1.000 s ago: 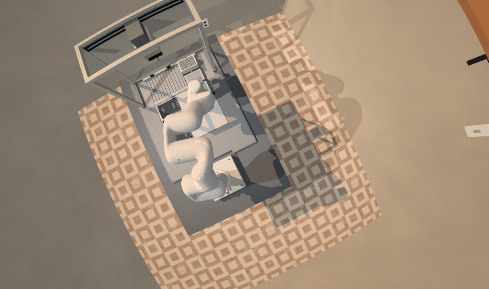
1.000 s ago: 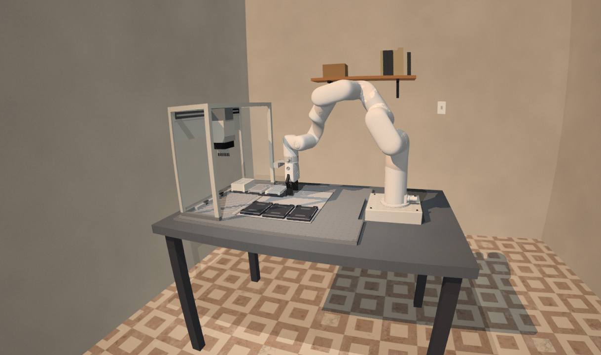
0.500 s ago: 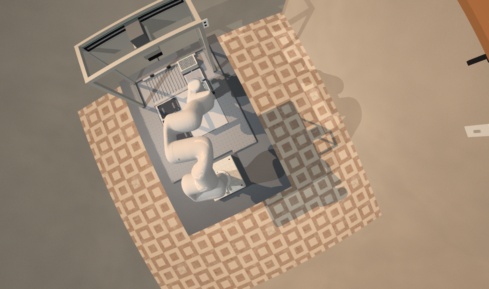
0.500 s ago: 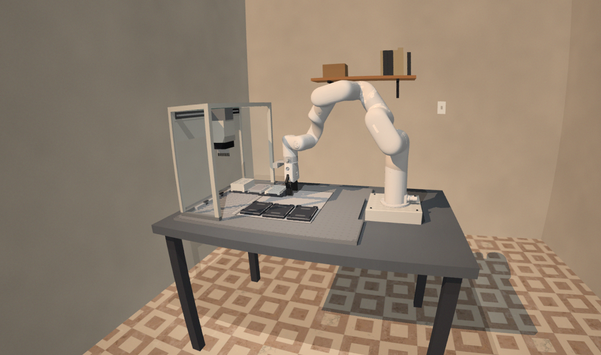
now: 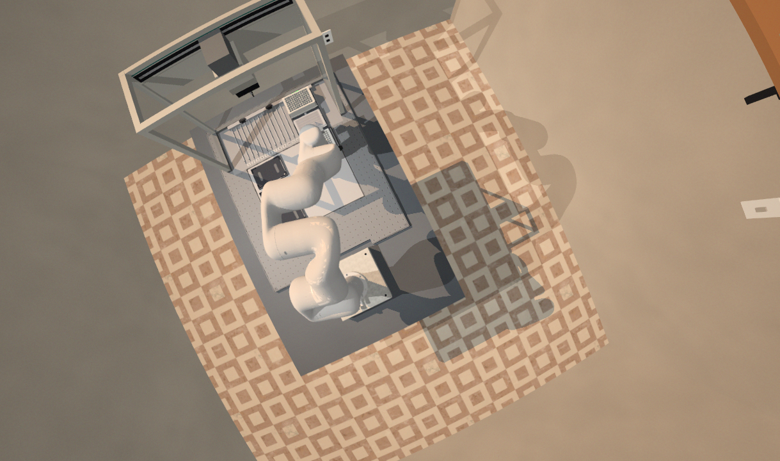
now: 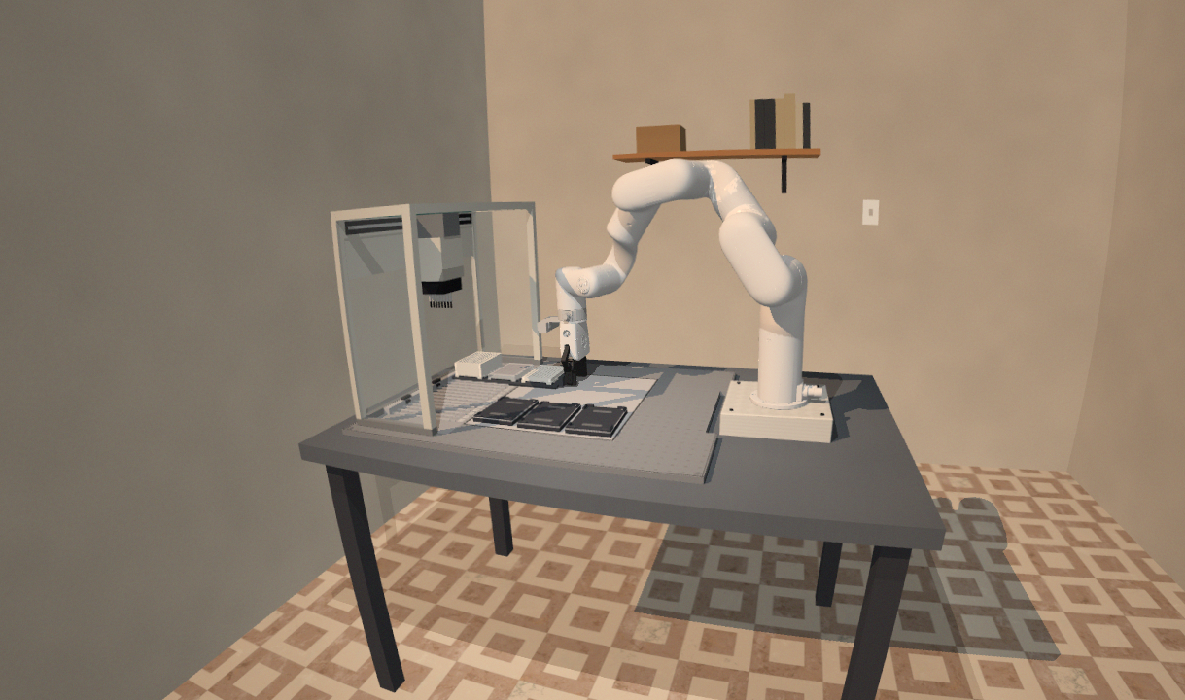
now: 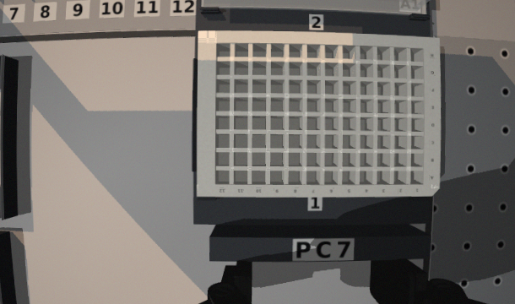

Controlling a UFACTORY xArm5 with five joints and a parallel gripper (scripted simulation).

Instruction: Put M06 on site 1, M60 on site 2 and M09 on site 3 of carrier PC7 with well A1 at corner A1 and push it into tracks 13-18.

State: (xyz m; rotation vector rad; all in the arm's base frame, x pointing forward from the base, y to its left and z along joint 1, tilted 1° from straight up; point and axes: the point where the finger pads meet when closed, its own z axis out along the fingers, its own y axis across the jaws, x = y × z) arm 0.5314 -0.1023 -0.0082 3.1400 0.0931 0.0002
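Note:
The dark carrier PC7 lies on the apron to the right of track number 12. The white 96-well plate M06 point(image 7: 317, 113) sits flat on site 1, just beyond the labelled handle point(image 7: 322, 249). The edge of a second plate point(image 7: 312, 4) shows on site 2, beside an A1 mark. My gripper point(image 7: 311, 268) is open, low behind the handle, with one dark finger near each end of it. In the side view the gripper point(image 6: 570, 369) stands at the near end of the loaded carrier point(image 6: 517, 372), and the deep-well block point(image 6: 478, 363) is at its far end.
Three empty black plate nests point(image 6: 548, 416) lie in a row beside the apron; they also show in the wrist view point(image 7: 4, 135). The instrument's frame point(image 6: 435, 304) stands over the rails point(image 5: 266, 134). The perforated board point(image 7: 485, 127) lies to the carrier's right.

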